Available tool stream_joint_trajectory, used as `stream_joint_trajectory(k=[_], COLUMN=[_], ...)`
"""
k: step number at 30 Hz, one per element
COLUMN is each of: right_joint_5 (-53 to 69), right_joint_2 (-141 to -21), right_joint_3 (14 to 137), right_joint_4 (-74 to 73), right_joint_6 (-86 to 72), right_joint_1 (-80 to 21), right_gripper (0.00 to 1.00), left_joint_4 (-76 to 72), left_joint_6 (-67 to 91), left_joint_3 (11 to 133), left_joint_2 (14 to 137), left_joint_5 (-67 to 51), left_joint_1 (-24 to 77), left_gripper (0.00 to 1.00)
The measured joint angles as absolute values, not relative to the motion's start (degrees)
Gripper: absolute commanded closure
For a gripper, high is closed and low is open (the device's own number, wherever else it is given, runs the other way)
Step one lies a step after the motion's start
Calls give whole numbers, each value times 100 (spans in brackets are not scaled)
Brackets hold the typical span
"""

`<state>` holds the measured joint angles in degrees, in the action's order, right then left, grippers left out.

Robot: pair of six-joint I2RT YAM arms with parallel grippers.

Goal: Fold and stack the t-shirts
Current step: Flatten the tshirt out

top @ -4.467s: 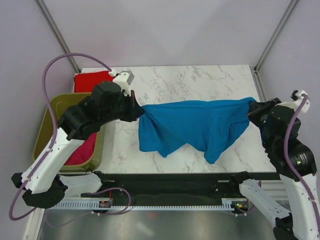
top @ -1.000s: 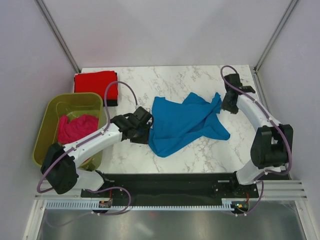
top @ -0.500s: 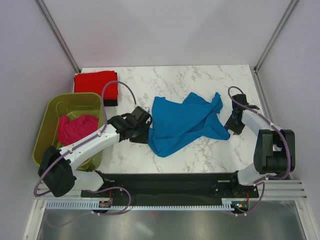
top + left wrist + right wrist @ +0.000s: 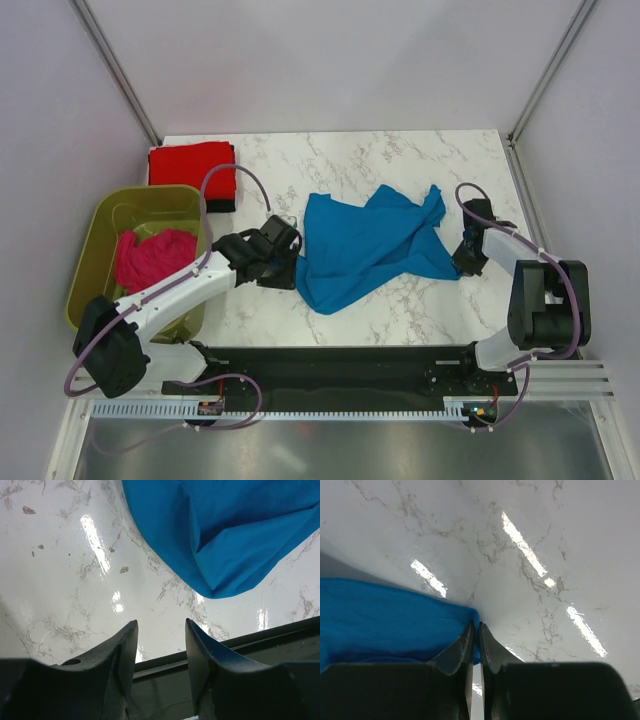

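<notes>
A bright blue t-shirt lies crumpled on the middle of the marble table. My left gripper hovers near the shirt's left edge, open with nothing between its fingers; in the left wrist view the blue cloth lies just ahead of the fingertips. At the shirt's right corner my right gripper is low on the table. The right wrist view shows its jaws pinched on the edge of the blue cloth. A red t-shirt lies folded at the back left. A magenta-pink t-shirt sits bunched in the tub.
The olive-green plastic tub stands at the table's left edge, beside my left arm. A black rail runs along the near edge. Grey walls and metal posts close in the back and sides.
My right gripper has come down from the shirt's far right tip to its near right corner and closed on the cloth. The left gripper has come down and let go of the shirt.
</notes>
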<state>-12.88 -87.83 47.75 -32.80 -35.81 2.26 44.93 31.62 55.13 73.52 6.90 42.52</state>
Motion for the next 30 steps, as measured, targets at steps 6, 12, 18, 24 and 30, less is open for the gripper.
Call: stream_joint_trajectory(k=[6,12,18,24,30], right_joint_5=[-1470,-1535,-1490,-1306,-1083], right_joint_2=[-8484,-7631,-6589,-6219,-6219], right_joint_3=[4672,4652,4375,4156,4051], right_joint_4=[-3234,-3385,-3457,-3452,-3417], right_joint_6=[-3607,-3636,-3693,-3708,-3667], right_joint_1=[248,248,248,250,250], right_gripper=[100,100,100,100,100], left_joint_4=[4462,4027,3859,3710,3723], left_joint_6=[3087,3030,3028,3028,2939], left_joint_3=[5758,5920,6447,6954,7137], left_joint_2=[7428,7994,8890,9717,10287], left_joint_5=[471,-381,-670,-762,-554], left_joint_1=[3861,2777,2515,2515,2515], left_gripper=[48,49,50,51,54])
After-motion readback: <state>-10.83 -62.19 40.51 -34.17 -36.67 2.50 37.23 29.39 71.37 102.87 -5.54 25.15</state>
